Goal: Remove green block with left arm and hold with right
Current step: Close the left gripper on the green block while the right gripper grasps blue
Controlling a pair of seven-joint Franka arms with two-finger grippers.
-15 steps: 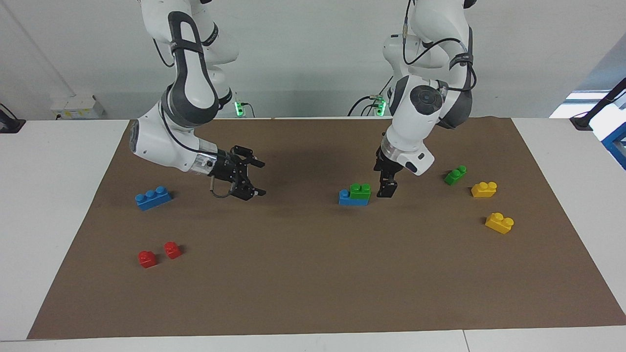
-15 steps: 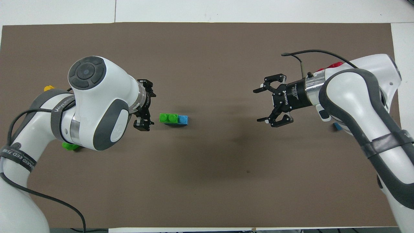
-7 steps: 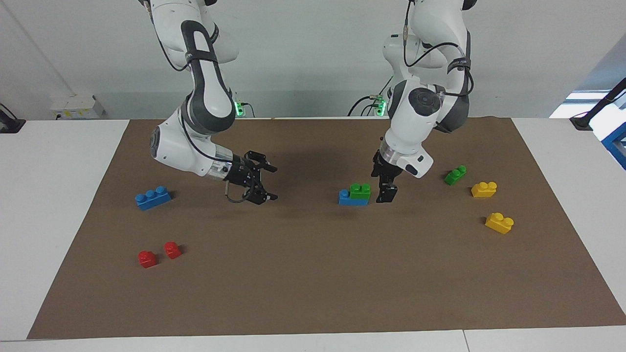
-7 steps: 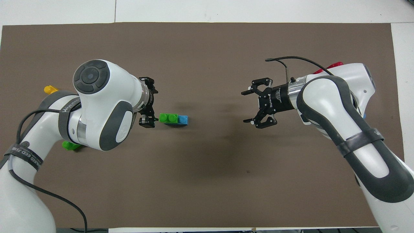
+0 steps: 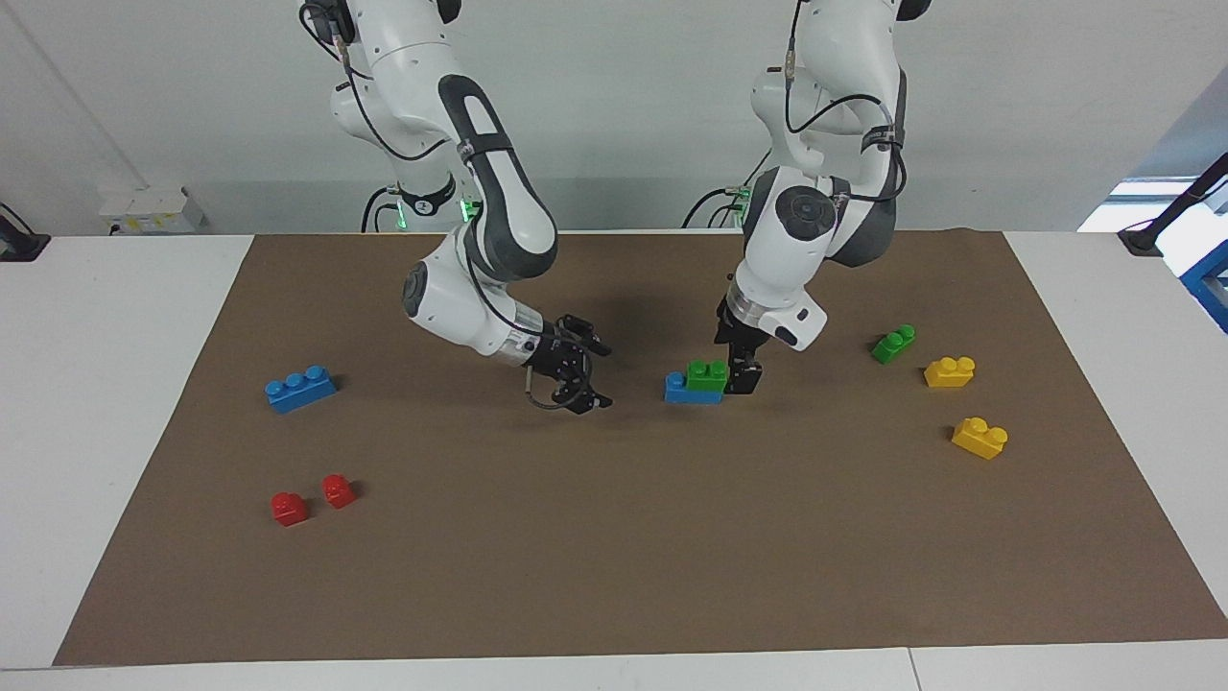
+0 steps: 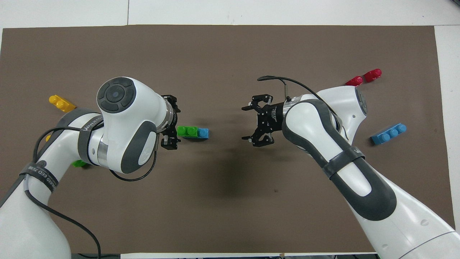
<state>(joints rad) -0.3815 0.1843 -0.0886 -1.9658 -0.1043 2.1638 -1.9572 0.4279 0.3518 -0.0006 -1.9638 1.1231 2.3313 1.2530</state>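
Both arms slid inward: left end effector (image 5: 740,372) gapes empty beside the studded plastic green block (image 5: 707,375), right end effector (image 5: 586,375) wide open nearby.

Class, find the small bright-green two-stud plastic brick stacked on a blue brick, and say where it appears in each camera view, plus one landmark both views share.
Facing view: green block just past centre, beside the left gripper.
Overhead view: green block short of centre, beside the left gripper.
Shared landmark: the blue brick beneath it.
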